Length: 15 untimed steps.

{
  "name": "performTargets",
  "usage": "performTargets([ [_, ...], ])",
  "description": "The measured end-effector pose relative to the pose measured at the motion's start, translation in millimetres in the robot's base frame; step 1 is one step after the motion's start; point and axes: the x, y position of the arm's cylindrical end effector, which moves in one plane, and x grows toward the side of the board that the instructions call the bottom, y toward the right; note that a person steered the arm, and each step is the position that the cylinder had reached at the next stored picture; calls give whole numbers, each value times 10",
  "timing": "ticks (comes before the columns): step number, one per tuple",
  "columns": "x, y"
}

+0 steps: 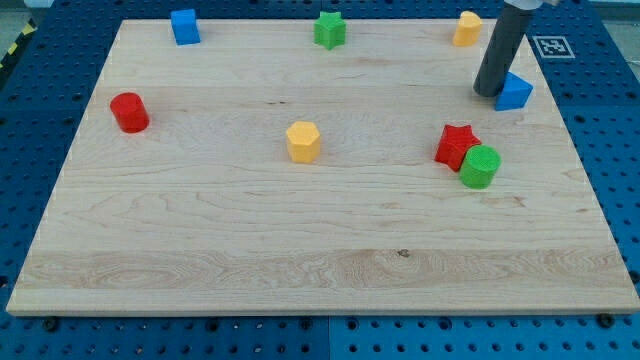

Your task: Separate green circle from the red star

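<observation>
The green circle lies at the view's right, touching the lower right side of the red star. My tip is above them, toward the view's top, well apart from both. It stands right next to the left side of a blue block.
On the wooden board lie a red cylinder at the left, a yellow hexagon in the middle, a blue cube at top left, a green star at top middle and a yellow block at top right.
</observation>
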Motion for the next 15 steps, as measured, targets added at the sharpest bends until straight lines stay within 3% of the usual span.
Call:
performTargets([
  [3, 98, -70],
  [4, 82, -302],
  [5, 80, -998],
  [7, 81, -1111],
  [8, 222, -1305],
  [9, 394, -1081],
  [12, 871, 150],
  [13, 1246, -13],
  [15, 1531, -889],
])
